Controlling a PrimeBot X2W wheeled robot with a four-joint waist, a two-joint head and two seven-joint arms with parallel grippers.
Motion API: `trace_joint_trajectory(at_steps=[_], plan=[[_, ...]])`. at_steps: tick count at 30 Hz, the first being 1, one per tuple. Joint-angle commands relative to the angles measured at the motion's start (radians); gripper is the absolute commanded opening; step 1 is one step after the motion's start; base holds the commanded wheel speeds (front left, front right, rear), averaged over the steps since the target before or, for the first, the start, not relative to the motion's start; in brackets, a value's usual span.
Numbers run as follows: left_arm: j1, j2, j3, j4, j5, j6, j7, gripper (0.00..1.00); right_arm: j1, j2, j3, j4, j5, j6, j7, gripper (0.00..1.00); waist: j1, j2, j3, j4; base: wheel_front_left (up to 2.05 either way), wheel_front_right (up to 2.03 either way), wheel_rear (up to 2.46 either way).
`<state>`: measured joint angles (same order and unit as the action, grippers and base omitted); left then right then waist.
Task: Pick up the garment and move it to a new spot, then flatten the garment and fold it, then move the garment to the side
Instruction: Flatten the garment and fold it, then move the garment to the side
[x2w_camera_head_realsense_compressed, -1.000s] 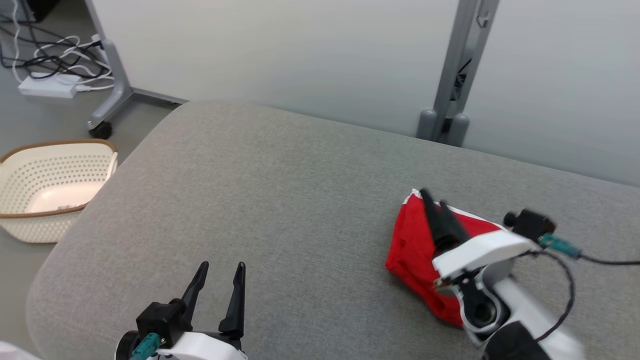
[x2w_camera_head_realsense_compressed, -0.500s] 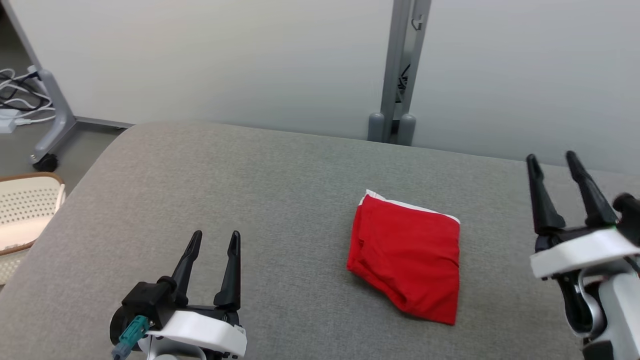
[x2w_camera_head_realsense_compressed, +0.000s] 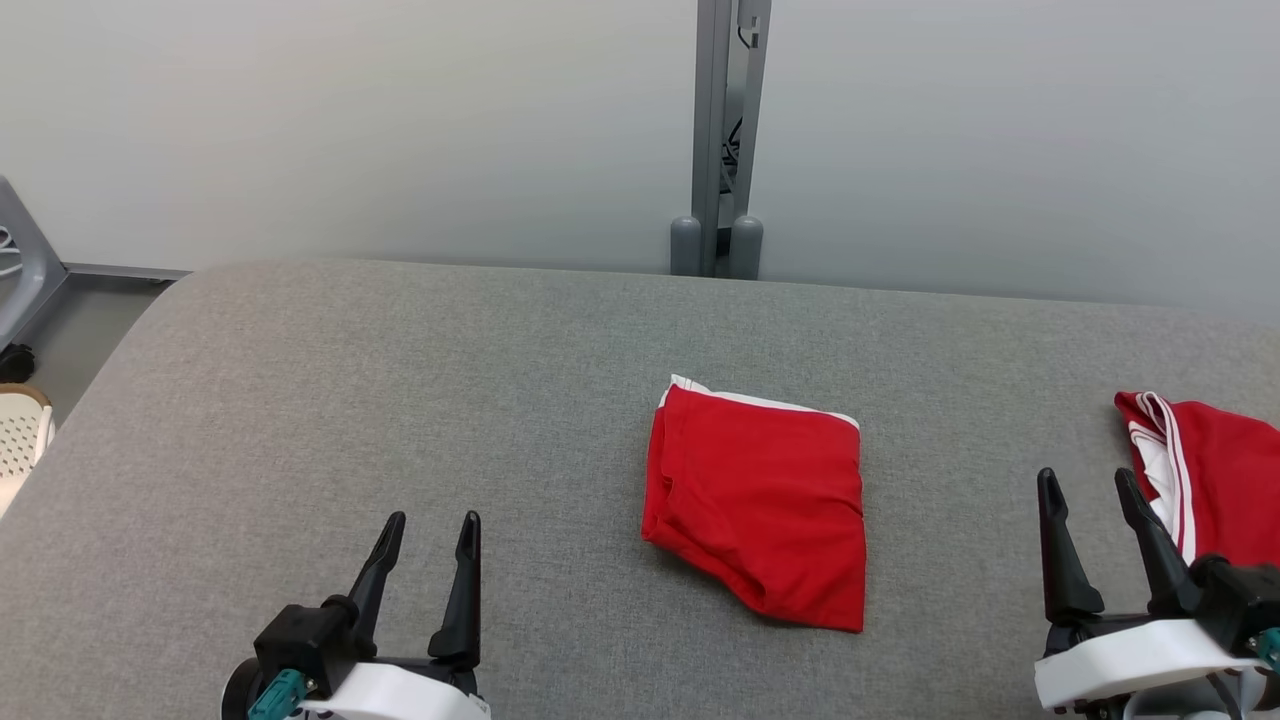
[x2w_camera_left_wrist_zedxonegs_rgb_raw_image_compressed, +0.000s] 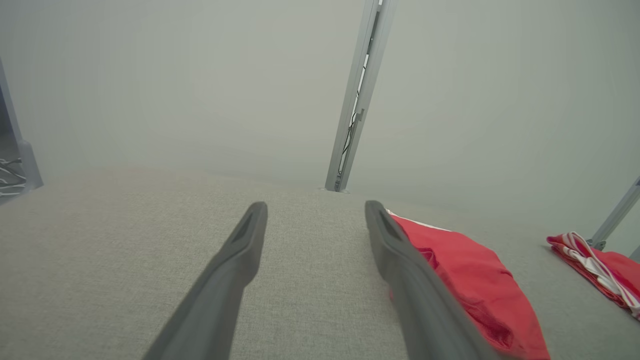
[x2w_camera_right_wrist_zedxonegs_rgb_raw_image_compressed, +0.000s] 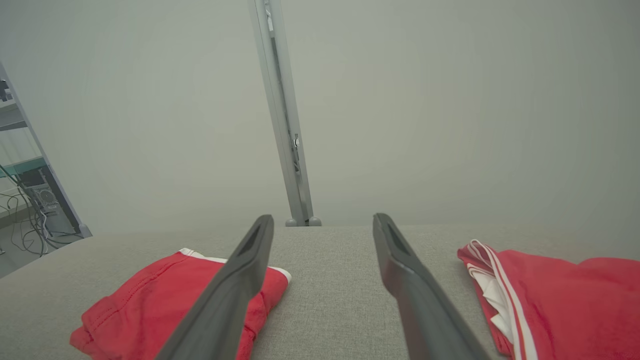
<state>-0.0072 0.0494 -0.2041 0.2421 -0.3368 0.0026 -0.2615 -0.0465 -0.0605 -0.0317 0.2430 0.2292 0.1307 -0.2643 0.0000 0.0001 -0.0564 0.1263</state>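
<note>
A pale wall panel (x2w_camera_head_realsense_compressed: 350, 130) stands beyond both claws, running across the far side of everything. In front of it, a grey fabric surface (x2w_camera_head_realsense_compressed: 500, 380) spreads out under and ahead of both claws, with a rounded corner off to the left of the left claw (x2w_camera_head_realsense_compressed: 433, 520).

The folded red garment (x2w_camera_head_realsense_compressed: 760, 500) lies flat on the surface between the two claws. It is ahead and to the right of the left claw and ahead and to the left of the right claw (x2w_camera_head_realsense_compressed: 1086, 478), clear of both. It is a compact, roughly square fold, with a thin white edge along the side farthest from the claws.

A second red garment with white stripes (x2w_camera_head_realsense_compressed: 1215, 480) lies bunched on the surface just to the right of the right claw. In the right wrist view a strip of grey cloth shows between it and that claw's right finger.

Both claws point away from the robot towards the wall. The fingers of each are spread wide, with nothing between them but bare grey cloth. Neither has hold of anything.

A grey metal post (x2w_camera_head_realsense_compressed: 715, 130) rises against the wall straight beyond the gap between the claws. A perforated cream basket (x2w_camera_head_realsense_compressed: 25, 440) sits on the floor far to the left of the left claw, past the surface's edge.
</note>
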Motion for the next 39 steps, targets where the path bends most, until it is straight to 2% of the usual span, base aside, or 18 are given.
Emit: trace_joint_trajectory(at_steps=[1,5,9,12,13,18,22,29,39], plan=[[0.002,0.003,0.007,0.002,0.001,0.003,-0.003,1.00,0.010,0.001,-0.005,0.002,-0.002,0.000,0.000,1.00,0.0000,-0.0001,0.002,-0.002,0.00,0.00,0.00],[0.003,0.003,0.006,0.006,0.005,-0.003,-0.003,1.00,0.000,0.005,0.000,0.023,0.014,0.000,0.000,1.00,0.0000,-0.0001,0.005,0.001,0.00,0.00,0.00],[-0.008,0.003,-0.004,0.009,0.006,-0.009,-0.003,1.00,-0.038,0.004,0.065,0.109,0.122,0.000,0.014,1.00,0.0000,-0.0001,0.011,0.011,0.00,0.00,0.00],[-0.016,0.003,-0.019,0.011,0.007,-0.013,-0.003,1.00,-0.074,-0.022,0.118,0.165,0.226,0.000,0.078,1.00,0.0000,-0.0001,0.021,0.025,0.00,0.00,0.00],[-0.020,0.004,-0.025,0.013,0.010,-0.013,-0.003,1.00,-0.103,-0.041,0.148,0.197,0.292,0.000,0.131,1.00,0.0000,-0.0001,0.030,0.039,0.00,0.00,0.00],[-0.018,0.004,-0.026,0.020,0.018,-0.004,-0.003,1.00,-0.167,-0.065,0.187,0.290,0.486,0.000,0.293,1.00,0.0000,-0.0001,0.044,0.082,0.00,0.00,0.00],[-0.029,0.003,-0.039,0.027,0.027,-0.009,-0.003,1.00,-0.210,-0.098,0.223,0.328,0.595,0.000,0.376,1.00,0.0000,-0.0001,0.069,0.120,0.00,0.00,0.00],[-0.048,0.003,-0.055,0.026,0.030,-0.002,-0.003,1.00,-0.272,-0.134,0.245,0.405,0.725,0.000,0.426,1.00,0.0000,-0.0001,0.104,0.191,0.00,0.00,0.00],[-0.045,0.003,-0.056,-0.035,0.014,0.001,-0.003,1.00,-0.331,-0.161,0.263,0.512,0.826,0.000,0.454,1.00,0.0000,-0.0001,0.131,0.268,0.00,0.00,0.00]])
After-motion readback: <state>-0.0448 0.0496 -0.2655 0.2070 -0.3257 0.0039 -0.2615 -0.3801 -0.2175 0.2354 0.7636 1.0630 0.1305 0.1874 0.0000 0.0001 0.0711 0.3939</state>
